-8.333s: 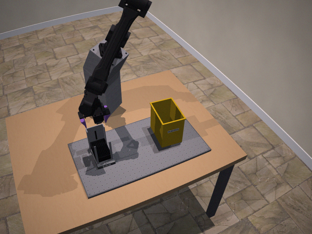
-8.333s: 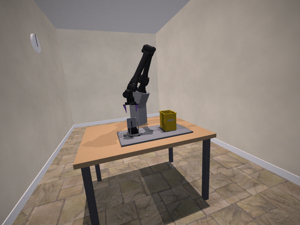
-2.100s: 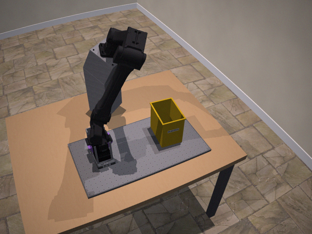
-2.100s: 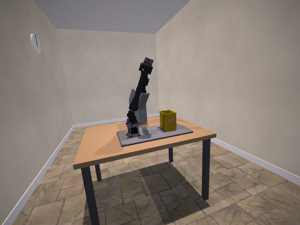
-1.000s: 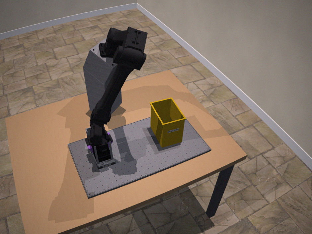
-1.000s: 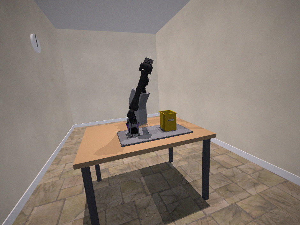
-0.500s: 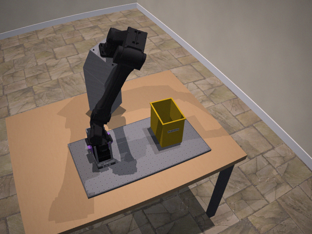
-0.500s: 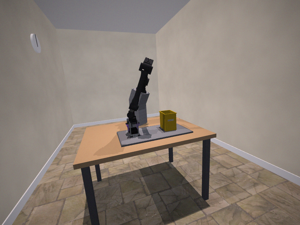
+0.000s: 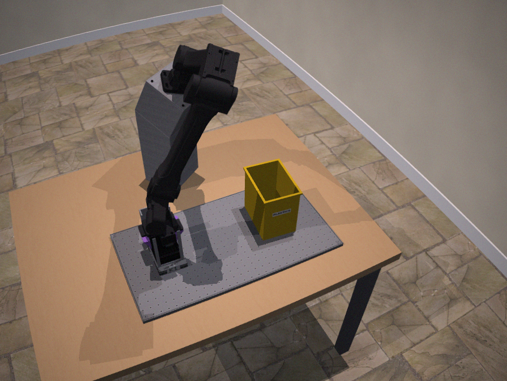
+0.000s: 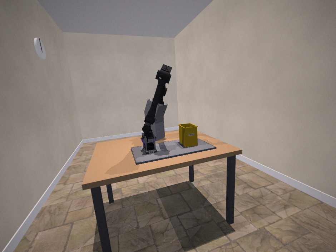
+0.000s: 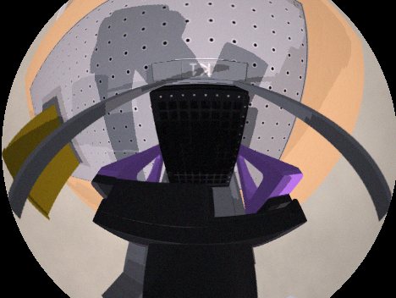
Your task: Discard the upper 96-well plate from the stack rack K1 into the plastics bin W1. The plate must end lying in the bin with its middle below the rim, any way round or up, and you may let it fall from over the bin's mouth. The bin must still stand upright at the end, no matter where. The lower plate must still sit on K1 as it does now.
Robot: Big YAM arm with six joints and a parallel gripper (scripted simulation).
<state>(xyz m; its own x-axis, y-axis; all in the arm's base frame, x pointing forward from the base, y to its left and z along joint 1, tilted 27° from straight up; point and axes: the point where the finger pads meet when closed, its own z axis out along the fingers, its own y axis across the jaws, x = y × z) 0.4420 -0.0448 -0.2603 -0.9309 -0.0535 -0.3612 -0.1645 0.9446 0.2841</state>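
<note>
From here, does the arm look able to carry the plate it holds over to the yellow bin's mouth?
Probably yes. The gripper is shut on the upper plate at the rack, and nothing stands on the grey board between it and the open-topped bin; it must lift above the rim first.

Matt perforated metal breadboard (image 9: 254, 262), wood-look table (image 9: 61, 229)
</note>
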